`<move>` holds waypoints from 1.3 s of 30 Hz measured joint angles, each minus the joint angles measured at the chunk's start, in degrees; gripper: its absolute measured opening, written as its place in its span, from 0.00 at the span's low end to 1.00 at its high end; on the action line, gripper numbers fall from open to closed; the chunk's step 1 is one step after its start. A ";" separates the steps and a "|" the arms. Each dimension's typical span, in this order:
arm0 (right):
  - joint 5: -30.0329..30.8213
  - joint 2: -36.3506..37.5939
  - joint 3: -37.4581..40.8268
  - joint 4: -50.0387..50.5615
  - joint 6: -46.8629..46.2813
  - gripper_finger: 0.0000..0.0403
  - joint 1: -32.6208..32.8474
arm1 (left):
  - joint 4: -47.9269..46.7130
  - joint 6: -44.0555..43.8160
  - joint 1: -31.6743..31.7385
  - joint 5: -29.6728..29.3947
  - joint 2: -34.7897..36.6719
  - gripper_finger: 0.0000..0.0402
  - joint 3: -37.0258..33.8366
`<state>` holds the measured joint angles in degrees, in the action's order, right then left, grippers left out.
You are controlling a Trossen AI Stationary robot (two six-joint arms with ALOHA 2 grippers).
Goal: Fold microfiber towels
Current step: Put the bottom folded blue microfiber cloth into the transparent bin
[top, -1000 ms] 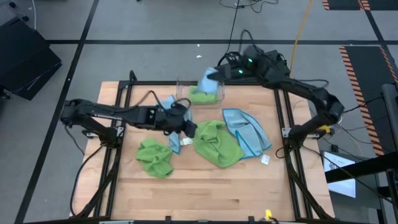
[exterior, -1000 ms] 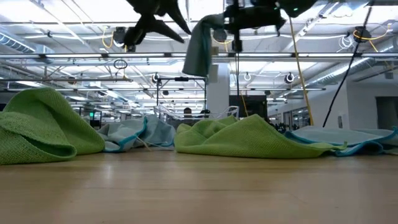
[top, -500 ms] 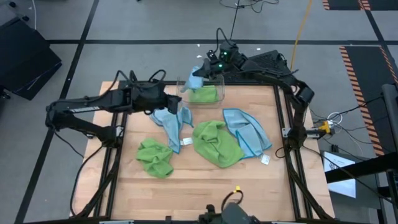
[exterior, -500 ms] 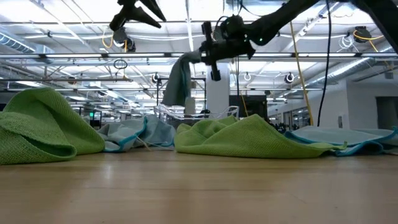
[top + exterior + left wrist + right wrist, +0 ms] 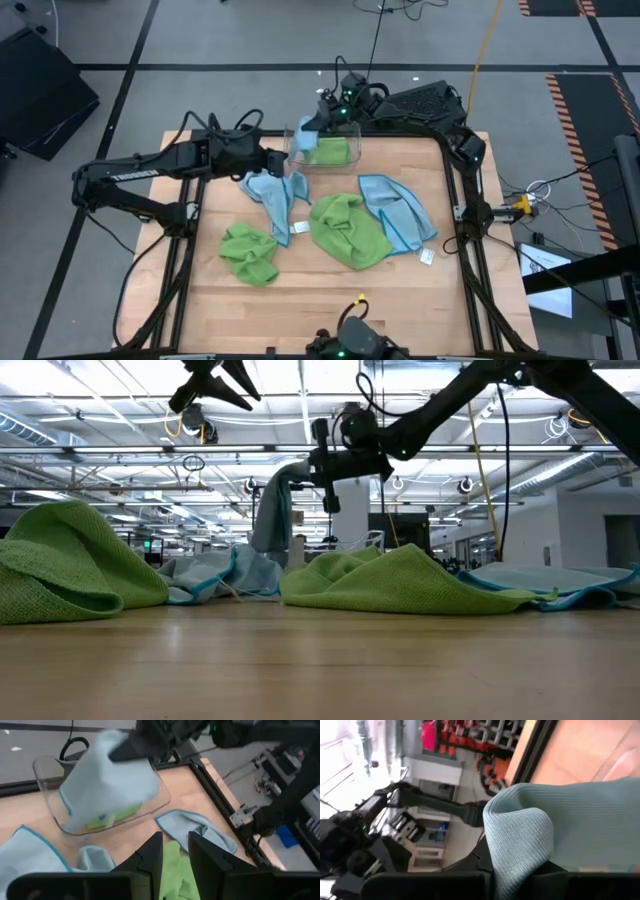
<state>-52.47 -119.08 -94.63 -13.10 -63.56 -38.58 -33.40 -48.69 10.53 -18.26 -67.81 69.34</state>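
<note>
My right gripper [image 5: 322, 118] is shut on a light blue towel [image 5: 308, 135] that hangs over the clear bin [image 5: 352, 160] at the table's far edge. A lime green towel [image 5: 332, 152] lies in the bin. My left gripper [image 5: 284, 164] is partly open and empty, high above the table just left of the bin. On the table lie a crumpled light blue towel [image 5: 274, 194], a green one [image 5: 250, 252] at the left, a green one [image 5: 348, 230] in the middle and a light blue one [image 5: 398, 212] spread at the right. My right gripper pinches a bunched fold at the towel's top [image 5: 520, 827] between its two fingers. The fingers lie about level and come from the table's right [image 5: 322, 464]. The towel hangs slack below them [image 5: 272, 510]. Whether its lower end touches the bin, I cannot tell.
Dark frame rails run along the table's left, right and far edges [image 5: 455, 190]. Bare wood [image 5: 330, 300] lies toward the near edge. A small white tag [image 5: 426, 256] sticks out by the right blue towel.
My right gripper has carried the hanging blue towel toward the table's left and lower, over the bin's left part. My left gripper has drawn back from above the crumpled blue towel toward the far left, staying partly open.
</note>
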 joint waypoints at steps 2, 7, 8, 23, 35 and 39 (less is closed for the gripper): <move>-0.47 -0.63 0.00 -0.99 -0.45 0.03 0.15 | 0.64 -0.33 0.06 -0.89 0.02 0.23 0.00; -1.72 -0.86 0.02 -2.04 0.59 0.03 0.04 | 0.62 -1.39 0.04 -1.34 0.00 0.23 0.00; -1.66 -0.86 0.02 -2.08 1.37 0.03 0.02 | 0.64 -1.69 0.04 -1.34 0.00 0.23 0.00; -2.57 -4.89 0.09 -1.22 4.46 0.03 -0.71 | 0.67 -3.98 0.14 -1.37 0.00 0.23 0.04; -7.67 -3.95 0.09 8.37 6.26 0.04 -4.59 | 0.67 -2.86 -0.22 -1.40 0.00 0.23 0.07; -7.17 -3.99 0.09 15.51 11.10 0.04 -5.50 | 0.67 -2.49 -0.22 -1.40 0.00 0.23 0.07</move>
<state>-59.64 -123.07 -94.54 2.41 -52.46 -44.08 -32.73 -51.18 10.31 -19.66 -67.81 69.41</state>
